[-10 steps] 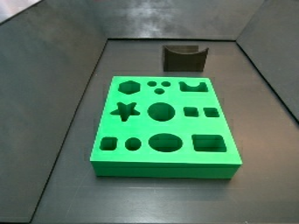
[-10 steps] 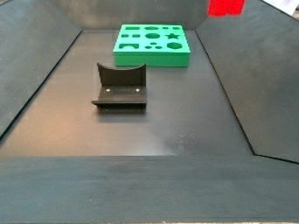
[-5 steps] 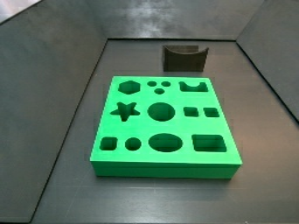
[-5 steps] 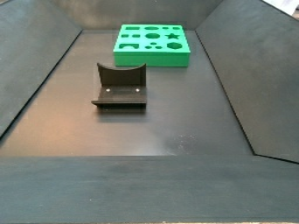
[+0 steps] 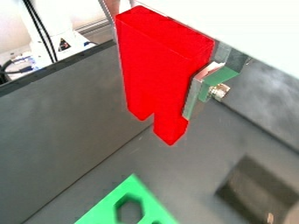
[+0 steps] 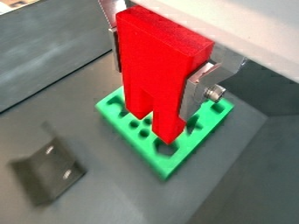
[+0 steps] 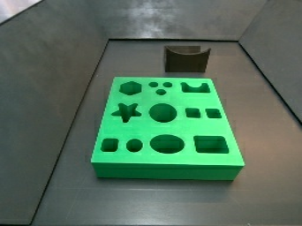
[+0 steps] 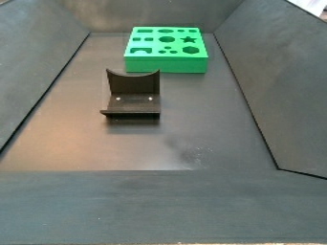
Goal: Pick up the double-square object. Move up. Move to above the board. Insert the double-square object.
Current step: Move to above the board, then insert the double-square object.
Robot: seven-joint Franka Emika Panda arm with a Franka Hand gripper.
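Note:
The double-square object (image 5: 158, 70) is a bright red block with two square legs and a slot; it also shows in a wrist view (image 6: 158, 79). My gripper (image 6: 158, 74) is shut on it, silver fingers (image 6: 201, 87) at its sides, legs hanging down. It hangs high above the green board (image 6: 198, 131), whose corner also shows in a wrist view (image 5: 122, 206). In both side views the board (image 7: 165, 124) (image 8: 166, 48) lies flat on the floor, and the gripper and red block are out of view.
The dark L-shaped fixture (image 8: 130, 96) stands on the floor near the board; it also shows in a side view (image 7: 185, 57) and in the wrist views (image 6: 47, 166) (image 5: 257, 188). Dark sloping walls surround the floor.
One second ago the red block showed at the top edge of a side view; it has since left that view. The board and the fixture have not moved.

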